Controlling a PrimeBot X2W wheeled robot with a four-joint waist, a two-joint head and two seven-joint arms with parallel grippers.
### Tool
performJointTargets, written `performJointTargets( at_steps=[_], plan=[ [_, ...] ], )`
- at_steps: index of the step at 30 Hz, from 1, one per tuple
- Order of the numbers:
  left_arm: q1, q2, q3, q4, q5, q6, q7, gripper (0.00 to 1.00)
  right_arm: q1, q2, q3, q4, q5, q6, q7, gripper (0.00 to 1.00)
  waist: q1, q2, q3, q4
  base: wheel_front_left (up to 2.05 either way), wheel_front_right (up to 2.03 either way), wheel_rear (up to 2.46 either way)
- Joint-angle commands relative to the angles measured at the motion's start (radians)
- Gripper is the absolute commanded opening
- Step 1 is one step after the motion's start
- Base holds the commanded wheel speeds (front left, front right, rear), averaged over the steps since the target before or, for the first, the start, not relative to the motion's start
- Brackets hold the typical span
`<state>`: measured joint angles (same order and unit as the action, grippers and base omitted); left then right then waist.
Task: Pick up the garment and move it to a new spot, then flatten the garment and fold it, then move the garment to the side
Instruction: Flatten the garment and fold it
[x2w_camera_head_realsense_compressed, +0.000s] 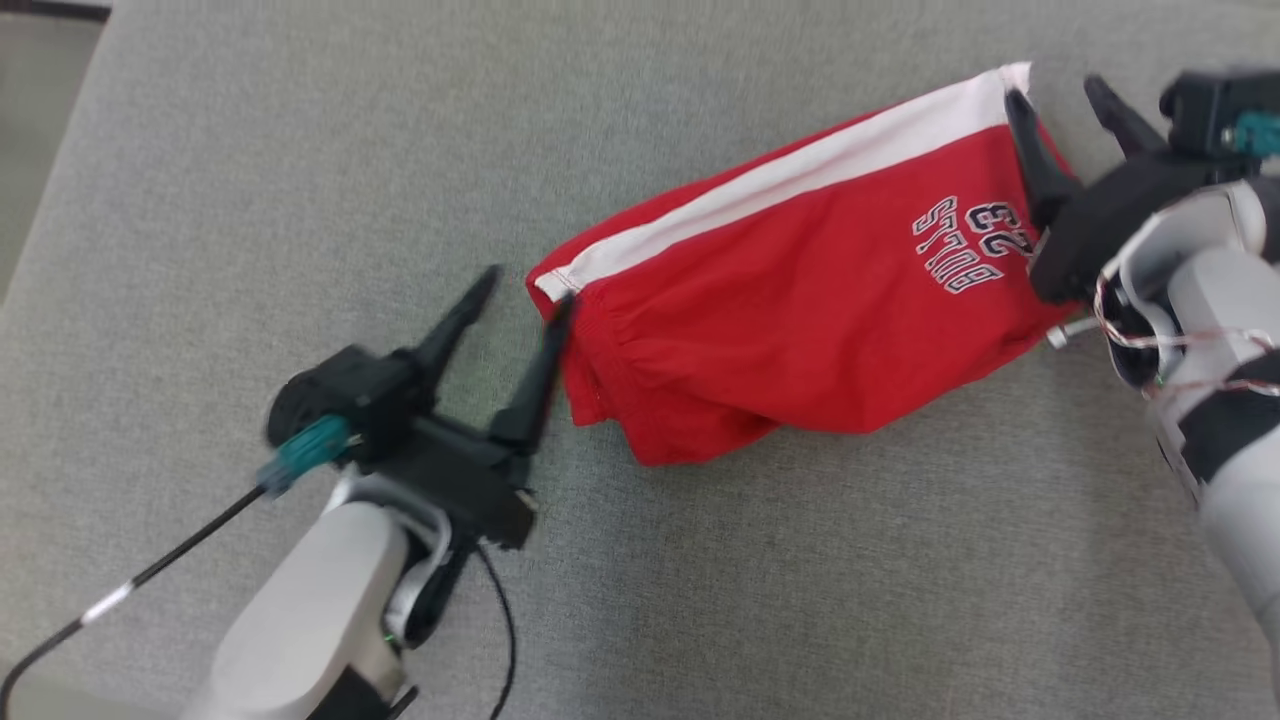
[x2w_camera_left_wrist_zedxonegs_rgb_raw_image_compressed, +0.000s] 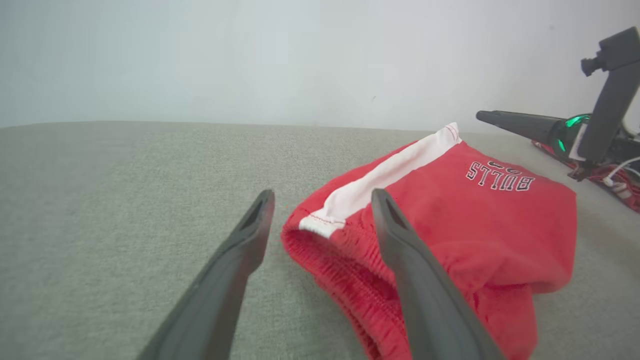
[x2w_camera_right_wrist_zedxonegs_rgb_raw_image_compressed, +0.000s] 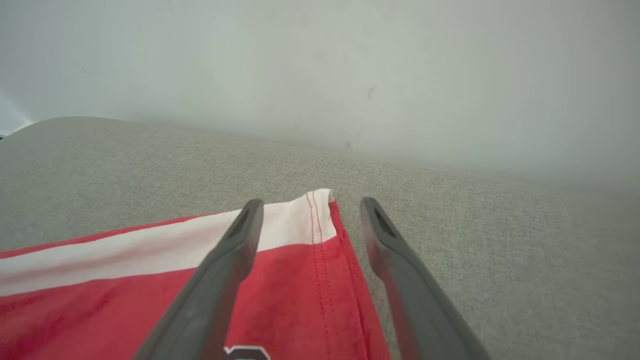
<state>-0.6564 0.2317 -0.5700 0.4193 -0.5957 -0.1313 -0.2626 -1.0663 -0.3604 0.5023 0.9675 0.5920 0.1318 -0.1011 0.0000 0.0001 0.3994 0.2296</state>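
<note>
The left gripper (x2w_camera_head_realsense_compressed: 528, 290), dark and two-fingered on a pale forearm, sits at the lower left of the head view with a black cable (x2w_camera_head_realsense_compressed: 150, 570) trailing from its wrist. Its fingers stand well apart and clamp nothing. One finger is in the air above the gathered waistband end of the red sports shorts with a white side stripe (x2w_camera_head_realsense_compressed: 780, 310); the other is over bare cloth of the grey fabric-covered bench (x2w_camera_head_realsense_compressed: 300, 150). In the left wrist view the left gripper (x2w_camera_left_wrist_zedxonegs_rgb_raw_image_compressed: 324, 195) straddles the waistband corner: one finger crosses above the red shorts (x2w_camera_left_wrist_zedxonegs_rgb_raw_image_compressed: 475, 215) and the other is over the bench (x2w_camera_left_wrist_zedxonegs_rgb_raw_image_compressed: 100, 200).

The shorts lie on the bench, near its middle in the head view. They run on a slant from the waistband at the lower left to the leg hem at the upper right, white stripe along the far edge. The near edge bulges and puckers rather than lying flat. A print reading "BULLS 23" sits near the hem, upside down from the head camera.

The right gripper (x2w_camera_head_realsense_compressed: 1055, 90) is at that hem end, fingers spread and gripping nothing. In the right wrist view the right gripper (x2w_camera_right_wrist_zedxonegs_rgb_raw_image_compressed: 311, 201) has the hem corner between its fingertips, one finger above the shorts (x2w_camera_right_wrist_zedxonegs_rgb_raw_image_compressed: 300, 300) and the other above the bench (x2w_camera_right_wrist_zedxonegs_rgb_raw_image_compressed: 500, 250).
</note>
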Motion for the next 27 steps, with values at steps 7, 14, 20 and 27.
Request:
performJointTargets(
  at_steps=[7, 14, 20, 27],
  plan=[
    [0.152, -0.030, 0.205, -0.114, 0.136, 0.016, -0.003, 1.00, 0.081, -0.058, 0.039, 0.013, 0.066, -0.003, -0.004, 1.00, 0.0000, -0.0001, -0.064, -0.005, 0.00, 0.00, 0.00],
    [0.283, -0.093, 0.384, -0.205, 0.256, 0.014, -0.003, 1.00, 0.107, -0.066, 0.066, 0.054, 0.097, -0.003, 0.026, 1.00, 0.0000, -0.0001, -0.069, 0.011, 0.00, 0.00, 0.00],
    [0.347, -0.136, 0.473, -0.237, 0.330, 0.008, -0.003, 1.00, 0.097, -0.051, 0.086, 0.120, 0.104, -0.003, 0.086, 1.00, 0.0000, -0.0001, -0.061, 0.021, 0.00, 0.00, 0.00],
    [0.384, -0.164, 0.518, -0.246, 0.361, 0.000, -0.003, 1.00, 0.131, -0.019, 0.107, 0.151, 0.147, -0.003, 0.165, 0.00, 0.0000, -0.0001, -0.075, 0.019, 0.00, 0.00, 0.00]
  ],
)
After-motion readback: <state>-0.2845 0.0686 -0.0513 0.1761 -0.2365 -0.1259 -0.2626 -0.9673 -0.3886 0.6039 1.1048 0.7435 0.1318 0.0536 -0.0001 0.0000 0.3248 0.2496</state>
